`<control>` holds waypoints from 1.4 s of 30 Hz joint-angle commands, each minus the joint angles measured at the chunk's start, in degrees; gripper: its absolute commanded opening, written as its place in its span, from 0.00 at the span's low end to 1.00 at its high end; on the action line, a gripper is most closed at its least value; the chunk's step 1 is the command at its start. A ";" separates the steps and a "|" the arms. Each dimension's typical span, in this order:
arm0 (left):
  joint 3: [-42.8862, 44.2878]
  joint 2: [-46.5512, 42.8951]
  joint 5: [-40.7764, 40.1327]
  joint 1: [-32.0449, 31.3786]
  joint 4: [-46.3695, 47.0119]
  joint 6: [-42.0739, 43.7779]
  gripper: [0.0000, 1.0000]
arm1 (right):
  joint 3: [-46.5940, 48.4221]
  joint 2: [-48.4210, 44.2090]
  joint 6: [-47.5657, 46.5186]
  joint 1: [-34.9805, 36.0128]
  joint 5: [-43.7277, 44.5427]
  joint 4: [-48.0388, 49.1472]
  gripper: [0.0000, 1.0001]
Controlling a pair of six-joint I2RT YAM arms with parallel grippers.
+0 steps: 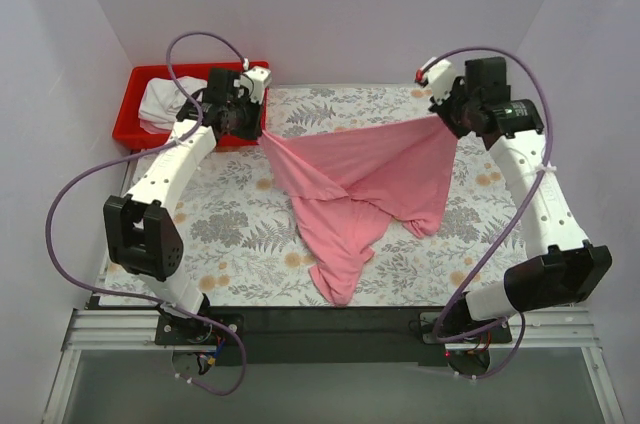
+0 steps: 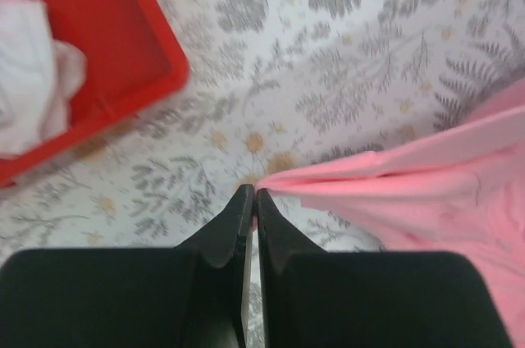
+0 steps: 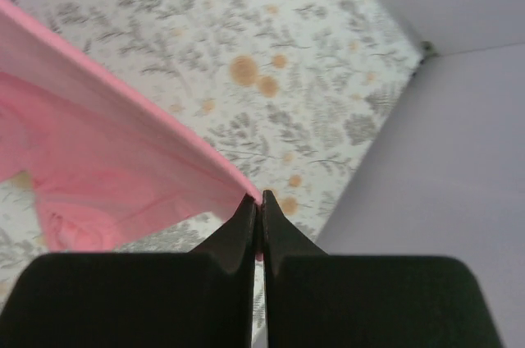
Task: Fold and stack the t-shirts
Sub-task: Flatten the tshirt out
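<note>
A pink t-shirt (image 1: 360, 184) hangs stretched between my two grippers above the flowered table, its top edge taut and its lower part drooping to the cloth near the front. My left gripper (image 1: 262, 134) is shut on the shirt's left corner (image 2: 283, 184), beside the red bin. My right gripper (image 1: 441, 116) is shut on the right corner (image 3: 246, 188). In the wrist views each pair of black fingers (image 2: 256, 197) (image 3: 257, 200) pinches pink cloth. A white t-shirt (image 1: 165, 101) lies crumpled in the bin (image 2: 33, 85).
The red plastic bin (image 1: 135, 129) stands at the back left of the flowered tablecloth (image 1: 240, 224). White walls close in the back and both sides, and the right wall (image 3: 443, 159) is close to my right gripper. A black rail (image 1: 330, 322) runs along the front edge.
</note>
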 commanded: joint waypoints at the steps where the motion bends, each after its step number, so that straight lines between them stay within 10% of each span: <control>1: 7.85 -4.75 -4.50 1.73 3.13 1.61 0.00 | 6.48 -2.12 -3.36 -4.26 3.55 6.29 0.01; 29: 13.24 -27.34 -7.68 3.58 18.26 14.26 0.00 | 15.72 -14.34 -13.56 -11.83 16.74 35.31 0.01; 42: 25.80 -7.85 -3.10 3.58 16.49 9.52 0.00 | 11.67 -3.28 -18.05 -13.94 17.27 43.56 0.01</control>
